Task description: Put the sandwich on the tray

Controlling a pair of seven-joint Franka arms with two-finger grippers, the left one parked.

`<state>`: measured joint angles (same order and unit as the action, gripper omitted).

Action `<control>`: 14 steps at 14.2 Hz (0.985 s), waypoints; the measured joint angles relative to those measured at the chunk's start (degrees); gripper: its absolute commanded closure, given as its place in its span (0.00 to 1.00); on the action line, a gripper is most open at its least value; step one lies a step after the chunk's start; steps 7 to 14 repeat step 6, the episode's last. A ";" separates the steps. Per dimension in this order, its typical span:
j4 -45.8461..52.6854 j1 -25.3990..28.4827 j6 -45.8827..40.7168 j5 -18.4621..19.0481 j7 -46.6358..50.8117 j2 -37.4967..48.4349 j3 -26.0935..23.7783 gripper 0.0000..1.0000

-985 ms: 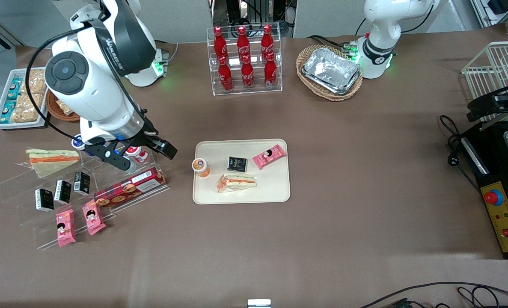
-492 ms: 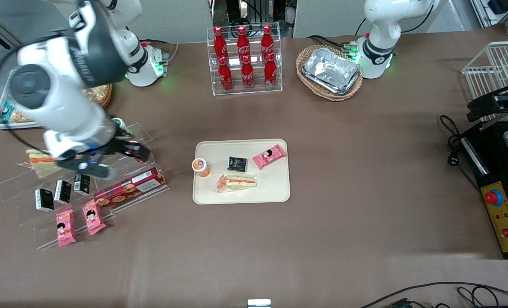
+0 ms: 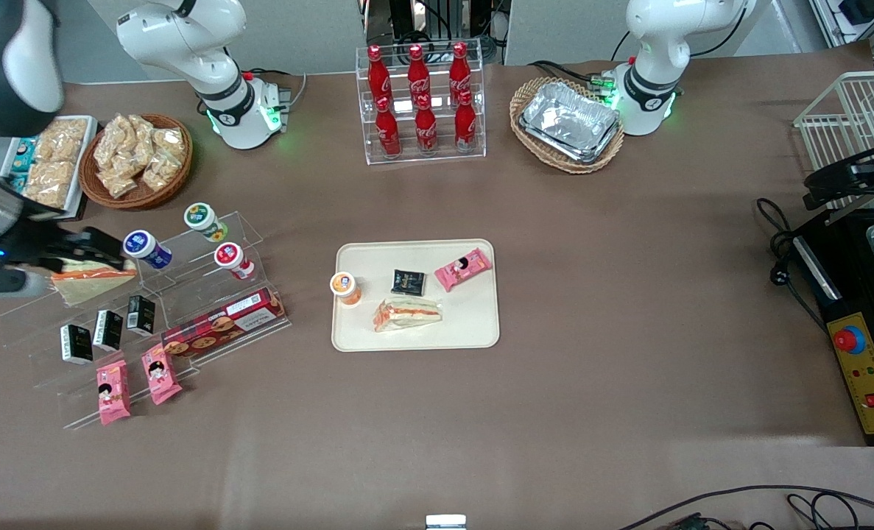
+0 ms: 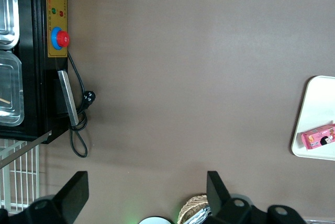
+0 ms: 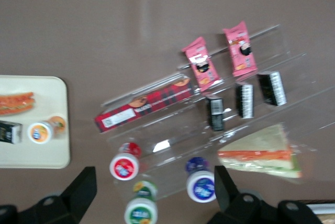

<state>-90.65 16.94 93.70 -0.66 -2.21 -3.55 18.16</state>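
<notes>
The sandwich [image 3: 407,315] lies on the tray [image 3: 473,331] at the centre of the front view, beside a small black packet [image 3: 407,282]. The gripper [image 3: 20,261], fingers spread and empty, hangs at that view's left edge above a second sandwich [image 3: 92,283].

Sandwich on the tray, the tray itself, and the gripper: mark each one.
sandwich [image 3: 407,314]: front view, on the orange filling stripe of the wedge.
tray [image 3: 473,324]: front view, on bare cream floor beside the sandwich.
gripper [image 5: 157,195]: right wrist view, midway between its spread fingertips, above the clear display stand.
</notes>
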 measured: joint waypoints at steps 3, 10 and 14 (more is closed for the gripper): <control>-0.54 -3.77 0.00 2.21 -8.04 1.58 0.00 0.00; -0.61 -5.60 0.05 3.60 -12.93 2.73 0.00 0.00; -0.61 -5.60 0.05 3.60 -12.93 2.73 0.00 0.00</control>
